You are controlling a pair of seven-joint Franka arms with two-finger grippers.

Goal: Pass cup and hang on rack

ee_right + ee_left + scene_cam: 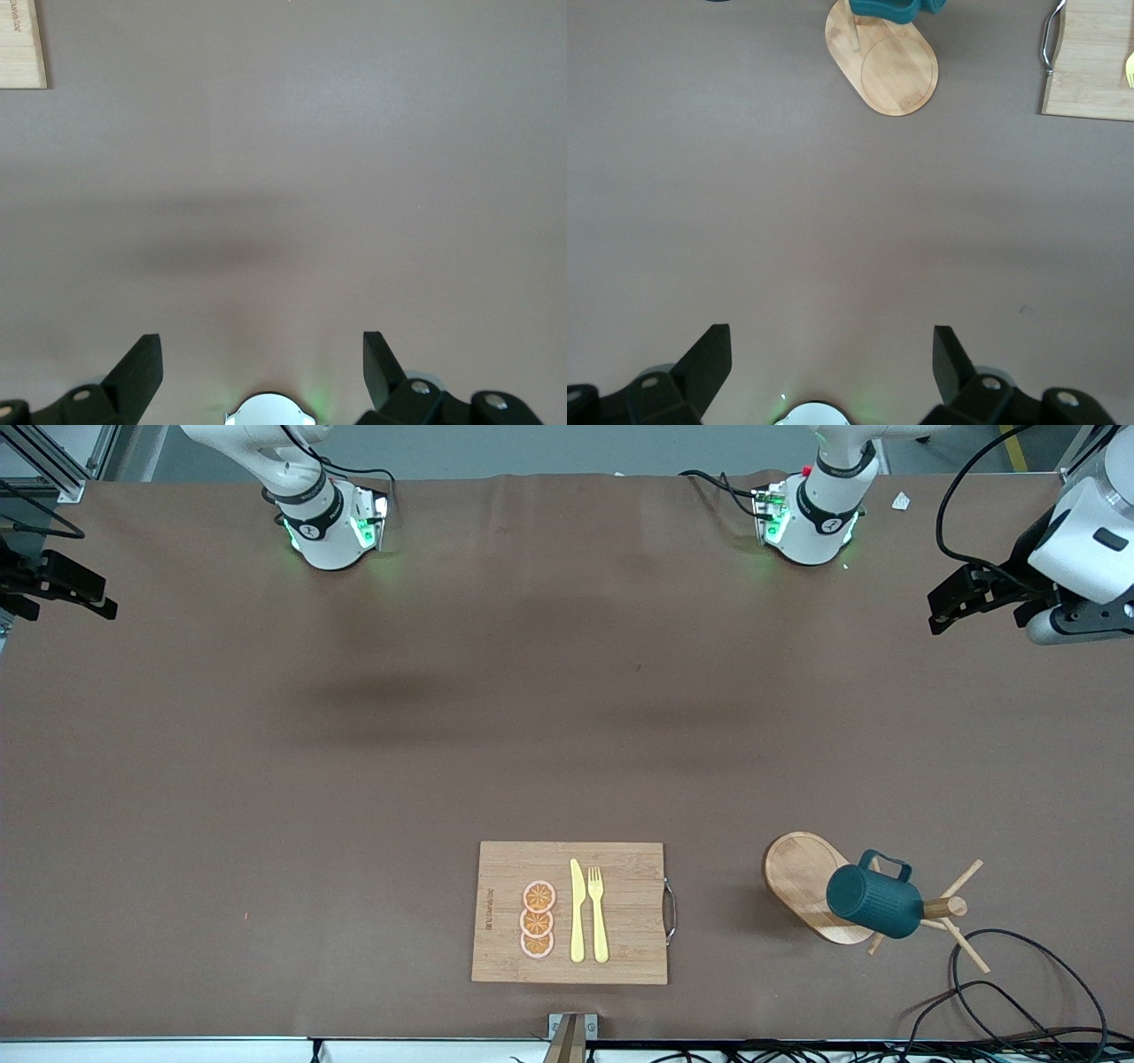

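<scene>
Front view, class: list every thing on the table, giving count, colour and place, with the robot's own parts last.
Cup: one, dark teal, hanging on the rack.
Rack: one, light bamboo, toward the left arm's end of the table, near the front camera.
Cutting board: one, light wood, beside the rack, toward the right arm's end from it.
Orange slices: three, orange, in a row on the board.
Knife: one, yellow, on the board.
Fork: one, yellow, beside the knife.
Cable: black, looped by the rack.
Left gripper: open, waiting over bare table.
Right gripper: open, waiting over bare table.
</scene>
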